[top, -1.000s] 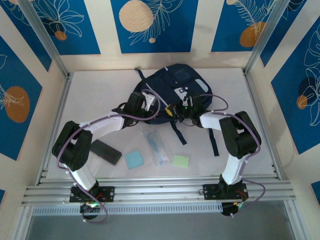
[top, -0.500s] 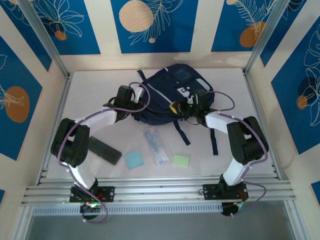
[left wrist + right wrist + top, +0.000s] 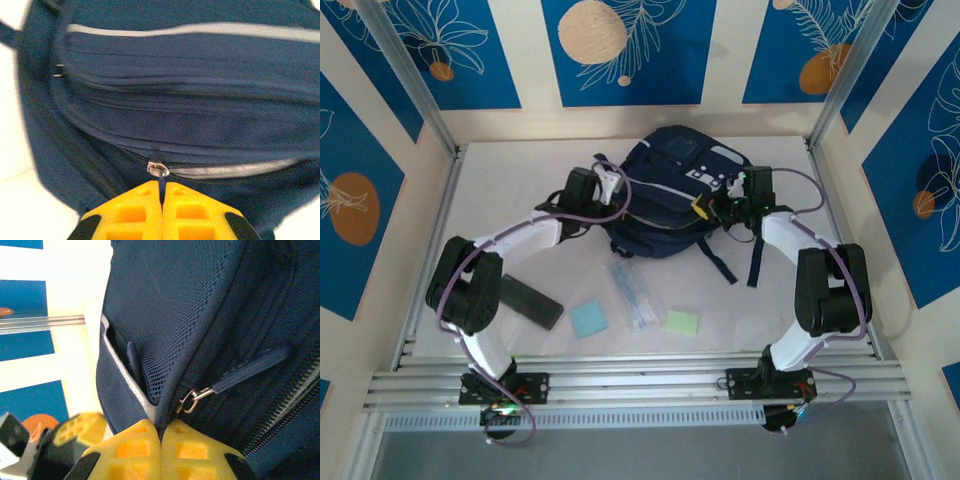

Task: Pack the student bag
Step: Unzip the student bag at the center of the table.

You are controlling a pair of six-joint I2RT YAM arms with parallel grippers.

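Where it slumps at the far middle of the white worktop (image 3: 520, 165), the large dark navy fabric student bag (image 3: 670, 195), soft, grey-striped and mesh-pocketed, lies between both arms. The left pincer (image 3: 161, 189) is pinched tight on its zip pull (image 3: 159, 170), the zip running crosswise ahead. The right pincer (image 3: 161, 432) is clamped on a side seam (image 3: 152, 410).

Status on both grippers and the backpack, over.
Left gripper shut on zip pull. Right gripper shut on student bag fabric. Blue pad, green pad, clear pouch, black case on table, unpacked.
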